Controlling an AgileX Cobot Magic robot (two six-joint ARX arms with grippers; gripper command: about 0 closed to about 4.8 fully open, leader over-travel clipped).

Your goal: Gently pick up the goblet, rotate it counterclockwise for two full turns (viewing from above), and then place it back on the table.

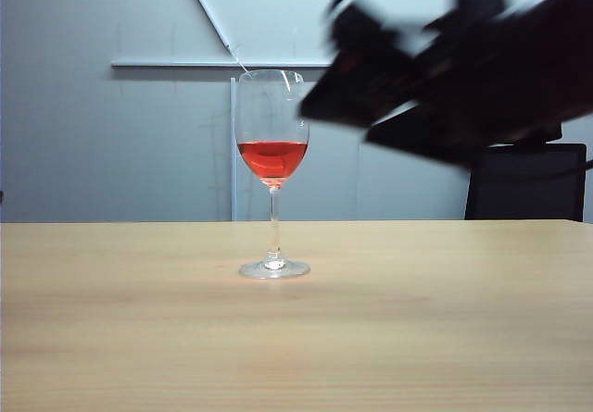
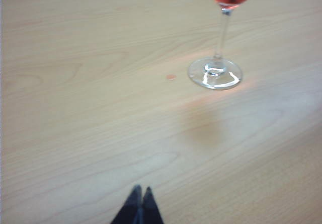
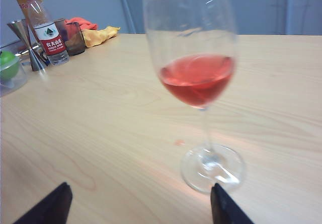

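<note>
Clear goblet (image 3: pixel 193 83) upright on table (image 1: pixel 417 338), bottle (image 3: pixel 46 30) well apart, right end effector (image 3: pixel 141 204) open, left end effector (image 2: pixel 139 204) closed

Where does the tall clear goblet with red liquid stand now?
In the exterior view the tall clear goblet stands upright near the middle of the beige wooden table, left of the blurred right hand, untouched.

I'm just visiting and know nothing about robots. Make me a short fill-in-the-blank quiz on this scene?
1. The tall clear stemmed goblet holds a ____ liquid.
2. The goblet stands ____ on the light beige wooden table.
3. The left hand has its fingertips pressed ____.
4. The right hand has its fingers spread ____.

Missing words: red; upright; together; apart
</note>
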